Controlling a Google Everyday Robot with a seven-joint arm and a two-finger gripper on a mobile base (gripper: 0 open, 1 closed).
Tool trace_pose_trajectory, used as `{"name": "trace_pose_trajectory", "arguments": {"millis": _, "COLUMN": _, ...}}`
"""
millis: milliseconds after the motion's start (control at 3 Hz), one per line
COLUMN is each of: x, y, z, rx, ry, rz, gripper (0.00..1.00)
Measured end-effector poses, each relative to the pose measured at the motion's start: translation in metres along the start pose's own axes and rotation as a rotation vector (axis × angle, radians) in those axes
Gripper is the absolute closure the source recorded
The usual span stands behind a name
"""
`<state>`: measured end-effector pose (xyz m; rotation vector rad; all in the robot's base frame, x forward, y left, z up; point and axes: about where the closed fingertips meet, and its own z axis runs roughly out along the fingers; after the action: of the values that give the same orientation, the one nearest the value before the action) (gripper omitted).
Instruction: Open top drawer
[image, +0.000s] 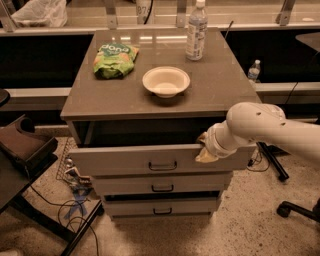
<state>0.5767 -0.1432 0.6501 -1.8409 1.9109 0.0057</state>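
Note:
The top drawer (125, 160) is a wide grey panel with a small black bar handle (162, 165) at its centre. It stands pulled out from the cabinet, with a dark gap showing above its front. My gripper (204, 150) is at the upper right edge of the drawer front, at the end of my white arm (260, 127) that reaches in from the right. The fingers show below the wrist. Two smaller grey drawers (160, 186) sit closed below.
On the cabinet top (225, 85) stand a white bowl (166, 81), a green snack bag (115, 59) and a water bottle (196, 31). A dark chair (25, 145) and cables (75, 195) are at the left. A chair base (295, 207) is at the right.

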Motion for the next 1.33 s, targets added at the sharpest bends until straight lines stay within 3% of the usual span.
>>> {"name": "trace_pose_trajectory", "arguments": {"millis": 333, "x": 0.011, "y": 0.024, "z": -0.02, "rx": -0.022, "ry": 0.017, "rz": 0.024, "gripper": 1.0}}
{"name": "trace_pose_trajectory", "arguments": {"millis": 667, "x": 0.011, "y": 0.023, "z": -0.02, "rx": -0.022, "ry": 0.017, "rz": 0.024, "gripper": 1.0}}
{"name": "trace_pose_trajectory", "arguments": {"millis": 1000, "x": 0.022, "y": 0.047, "z": -0.041, "rx": -0.045, "ry": 0.025, "rz": 0.049, "gripper": 1.0}}
{"name": "trace_pose_trajectory", "arguments": {"millis": 1333, "x": 0.022, "y": 0.047, "z": -0.041, "rx": -0.045, "ry": 0.025, "rz": 0.049, "gripper": 1.0}}
